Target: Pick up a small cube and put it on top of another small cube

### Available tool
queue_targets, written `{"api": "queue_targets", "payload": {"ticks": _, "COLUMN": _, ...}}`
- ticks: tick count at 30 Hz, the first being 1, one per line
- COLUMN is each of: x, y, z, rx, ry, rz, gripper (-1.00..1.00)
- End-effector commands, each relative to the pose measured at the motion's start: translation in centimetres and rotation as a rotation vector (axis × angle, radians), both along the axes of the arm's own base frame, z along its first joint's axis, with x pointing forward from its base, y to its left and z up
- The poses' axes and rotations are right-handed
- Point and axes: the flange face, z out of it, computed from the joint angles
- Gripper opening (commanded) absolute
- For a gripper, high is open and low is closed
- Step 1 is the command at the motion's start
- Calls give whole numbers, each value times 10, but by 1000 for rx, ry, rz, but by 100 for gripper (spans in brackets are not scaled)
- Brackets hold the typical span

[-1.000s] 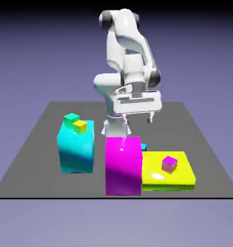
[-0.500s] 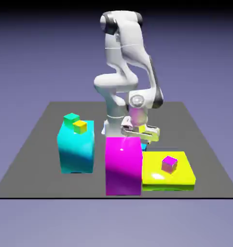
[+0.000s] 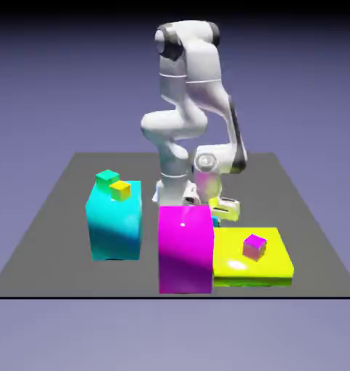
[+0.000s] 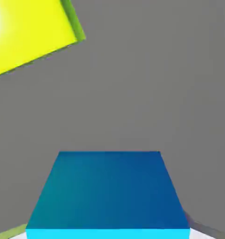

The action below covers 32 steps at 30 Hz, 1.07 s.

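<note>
Cube (image 4: 108, 190), blue, sits between the tips of the tool (image 4: 108, 232), pinched low behind the magenta block (image 3: 185, 250); likely light and stiff, slippery if smooth, so grip opposite flat sides, centred.

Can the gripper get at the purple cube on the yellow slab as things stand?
Probably not yet: the gripper is shut on the blue cube, though nothing visible covers the purple cube.

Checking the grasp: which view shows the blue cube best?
The hand view: the blue cube fills the bottom middle, large, between the fingertips. The exterior view shows only a small blue patch behind the magenta block.
</note>
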Motion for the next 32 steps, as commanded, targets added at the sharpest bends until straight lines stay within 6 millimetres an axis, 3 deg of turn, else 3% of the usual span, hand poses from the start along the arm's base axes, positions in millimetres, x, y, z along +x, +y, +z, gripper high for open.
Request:
{"api": "queue_targets", "payload": {"ticks": 1, "x": 1, "y": -1, "z": 8, "rx": -3, "ry": 1, "rz": 0, "gripper": -100}}
{"api": "queue_targets", "payload": {"ticks": 3, "x": 1, "y": -2, "z": 13, "rx": -5, "ry": 1, "rz": 0, "gripper": -100}}
{"api": "queue_targets", "payload": {"ticks": 14, "x": 125, "y": 53, "z": 68, "rx": -39, "ry": -6, "rz": -341, "gripper": -100}}
{"api": "queue_targets", "payload": {"ticks": 23, "x": 217, "y": 78, "z": 140, "rx": -4, "ry": 2, "rz": -630, "gripper": -100}}
{"api": "queue_targets", "payload": {"ticks": 24, "x": 217, "y": 78, "z": 140, "rx": -4, "ry": 2, "rz": -630, "gripper": -100}}
{"api": "queue_targets", "payload": {"ticks": 29, "x": 208, "y": 92, "z": 73, "rx": -4, "ry": 2, "rz": -630, "gripper": -100}}
{"api": "queue_targets", "payload": {"ticks": 30, "x": 208, "y": 92, "z": 73, "rx": -4, "ry": 2, "rz": -630, "gripper": 100}}
{"api": "queue_targets", "payload": {"ticks": 31, "x": 208, "y": 92, "z": 73, "rx": -4, "ry": 2, "rz": -630, "gripper": 100}}
{"api": "queue_targets", "payload": {"ticks": 32, "x": 211, "y": 88, "z": 89, "rx": -4, "ry": 2, "rz": -632, "gripper": 100}}
